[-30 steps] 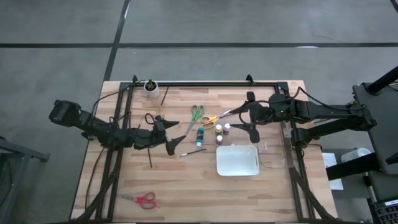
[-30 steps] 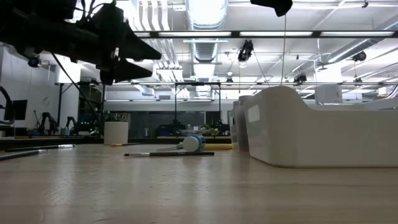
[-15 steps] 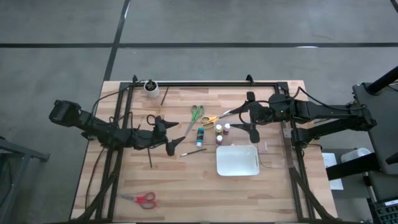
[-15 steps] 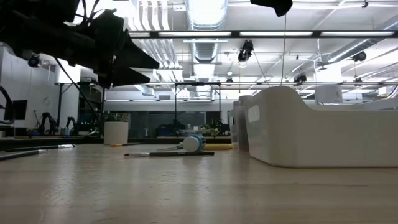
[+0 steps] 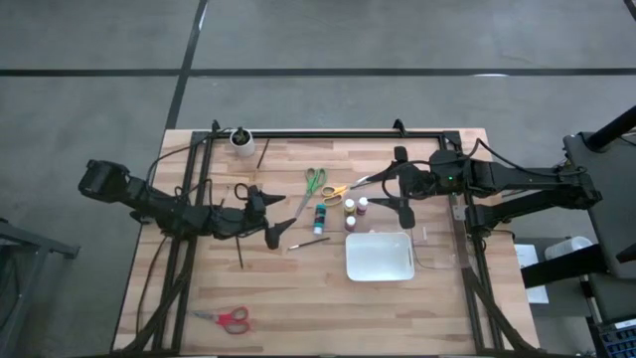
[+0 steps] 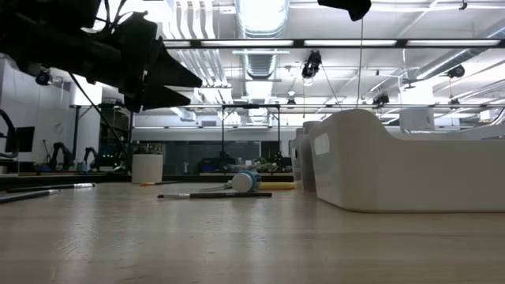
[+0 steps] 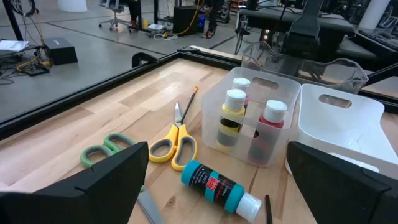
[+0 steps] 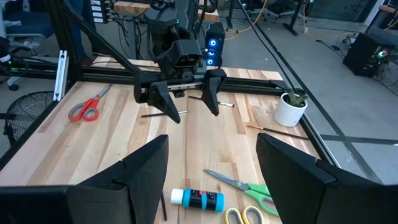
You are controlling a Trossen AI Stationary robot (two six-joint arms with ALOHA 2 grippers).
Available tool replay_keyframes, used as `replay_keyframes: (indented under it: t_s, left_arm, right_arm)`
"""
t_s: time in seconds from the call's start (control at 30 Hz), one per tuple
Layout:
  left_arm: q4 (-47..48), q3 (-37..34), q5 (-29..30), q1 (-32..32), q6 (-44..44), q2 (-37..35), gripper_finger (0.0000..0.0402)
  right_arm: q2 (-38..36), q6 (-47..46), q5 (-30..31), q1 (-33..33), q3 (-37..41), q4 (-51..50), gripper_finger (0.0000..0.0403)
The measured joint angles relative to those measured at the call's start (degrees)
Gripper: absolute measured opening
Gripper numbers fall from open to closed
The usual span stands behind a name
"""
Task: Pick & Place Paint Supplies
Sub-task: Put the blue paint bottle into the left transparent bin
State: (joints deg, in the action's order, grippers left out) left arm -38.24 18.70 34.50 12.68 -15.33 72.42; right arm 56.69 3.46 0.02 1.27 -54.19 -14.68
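Two arms over the wooden table [image 5: 298, 288], neither holding anything. Left gripper [image 5: 264, 211] hovers left of centre, fingers spread wide and empty, pointed toward the cluster of supplies. Right gripper [image 5: 401, 185] hangs above the far right part of the table, fingers parted, nothing between them.

Supplies as they lie:
- Teal paint bottle [image 7: 221, 188] on its side, pale cap on, near table centre, just in front of the yellow-handled scissors [image 7: 175, 144].
- Green-handled scissors [image 5: 313, 184] beside the yellow pair, toward the left arm; both flat on the wood.
- Small clear compartmented bin [image 7: 250, 124] just right of the scissors, holding three upright bottles: a yellow/black bottle [image 7: 231, 118], a red bottle [image 7: 269, 127], and a third behind them whose colour is hidden.
- White rectangular tray [image 5: 380, 256] directly in front of the bin, toward the near edge.
- One thin dark brush [image 5: 308, 241] lies close to the teal bottle on its near side; another brush [image 5: 238, 251] lies under the left arm; a third brush [image 8: 270, 130] rests by the small white cup [image 5: 241, 138] at the far left corner.
- Red-handled scissors [image 5: 227, 318] alone at the near left, well apart from the rest.
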Motion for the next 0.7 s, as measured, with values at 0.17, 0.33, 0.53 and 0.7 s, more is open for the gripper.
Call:
replay_keyframes:
  t_s: [0.17, 0.33, 0.53, 0.7]
  left_arm:
    - [0.3, 0.0, 0.0, 0.0, 0.1, 0.0, 0.0388]
    - [2.0, 0.0, 0.0, 0.0, 0.1, 0.0, 0.0388]
    - [4.3, 0.0, 0.0, 0.0, 0.1, 0.0, 0.0388]
    - [6.2, 0.0, 0.0, 0.0, 0.1, 0.0, 0.0388]
  right_arm:
    - [0.0, 0.0, 0.0, 0.0, 0.0, 0.0, 0.0242]
    - [0.0, 0.4, 0.0, 0.0, 0.0, 0.0, 0.0242]
    - [0.0, 4.3, 0.0, 0.0, 0.0, 0.3, 0.0242]
    - [0.0, 0.2, 1.8, 0.0, 0.0, 0.9, 0.0242]
